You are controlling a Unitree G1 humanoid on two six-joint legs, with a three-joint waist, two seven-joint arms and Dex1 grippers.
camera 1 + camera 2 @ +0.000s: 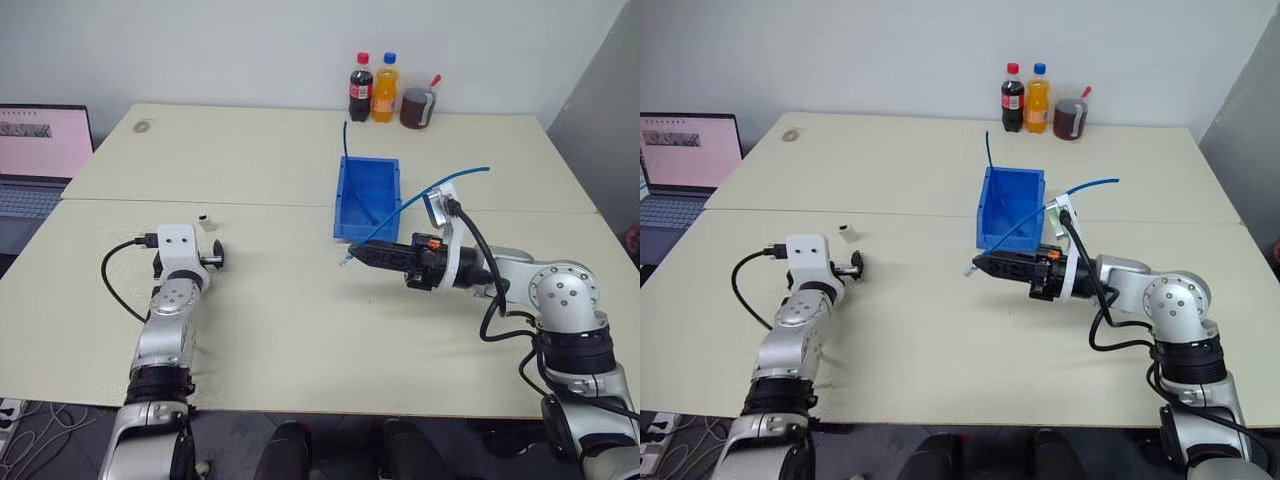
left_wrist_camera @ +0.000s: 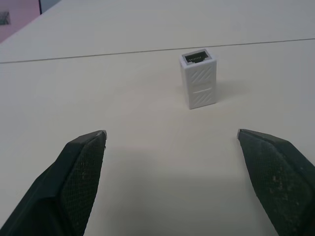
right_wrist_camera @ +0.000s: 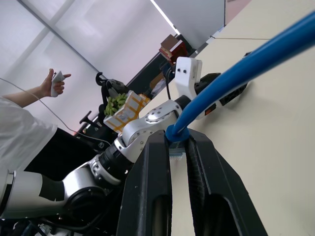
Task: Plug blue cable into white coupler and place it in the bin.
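A: Left wrist view puts the white coupler (image 2: 199,78) straight ahead of the left gripper (image 2: 172,135), standing on end on the table (image 2: 147,187), dark socket facing up. The black fingers (image 2: 81,172) are spread wide with bare tabletop between them, so nothing is held.

B: So its long axis is upright, and the gap lines up with it. What about the other arm?

A: The right gripper (image 1: 362,253) is pressed together on the blue cable (image 1: 450,180) near its plug end, pointing across toward the left. The cable arcs up behind it, over the bin (image 1: 367,195) standing further back at mid-table.

B: The left arm is clearly nearer the coupler; the right one is well apart from it.

A: Agreed. In the head views the coupler is a mere speck just beyond the left fingertips. The plug itself sticks out past the right fingertips (image 3: 147,196), facing left and toward the near table edge.
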